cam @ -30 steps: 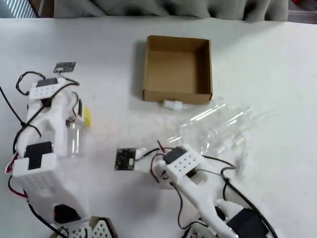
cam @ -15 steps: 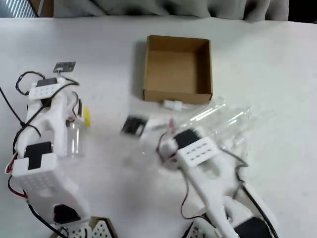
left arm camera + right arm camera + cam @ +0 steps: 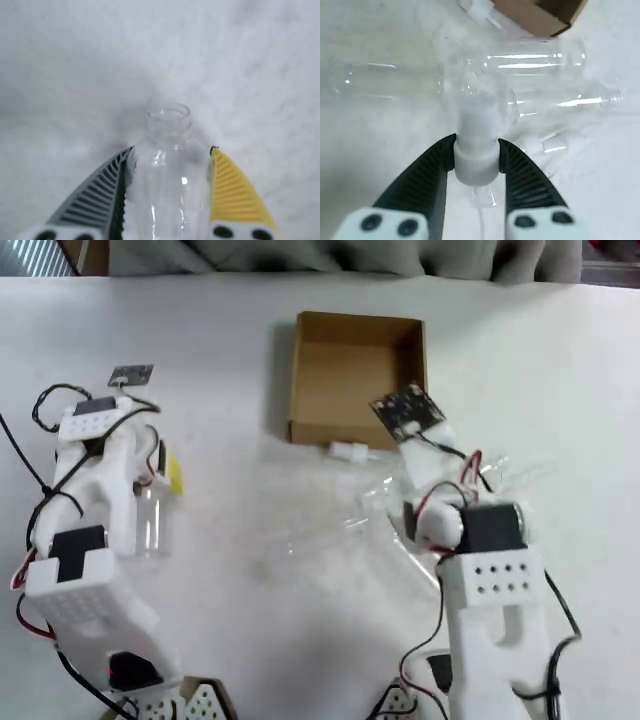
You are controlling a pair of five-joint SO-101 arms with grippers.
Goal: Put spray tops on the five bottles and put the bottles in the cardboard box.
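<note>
Just swung over clear plastic bottles [image 3: 535, 56], pinching white plastic spray top [image 3: 476, 162] in right claw [image 3: 475, 145]; squeezing topless bottle [image 3: 168, 175] in left claw [image 3: 170, 150].

Left wrist view: the bottle [image 3: 167, 170] was cut off by the picture's edge past its shoulder. The spray top's head was in full view, its tube barely traceable. In the high view the right arm [image 3: 480, 570] covered part of the clear bottle pile [image 3: 372, 502], so the count couldn't be told. The left arm [image 3: 100, 470] hid most of its bottle.
</note>
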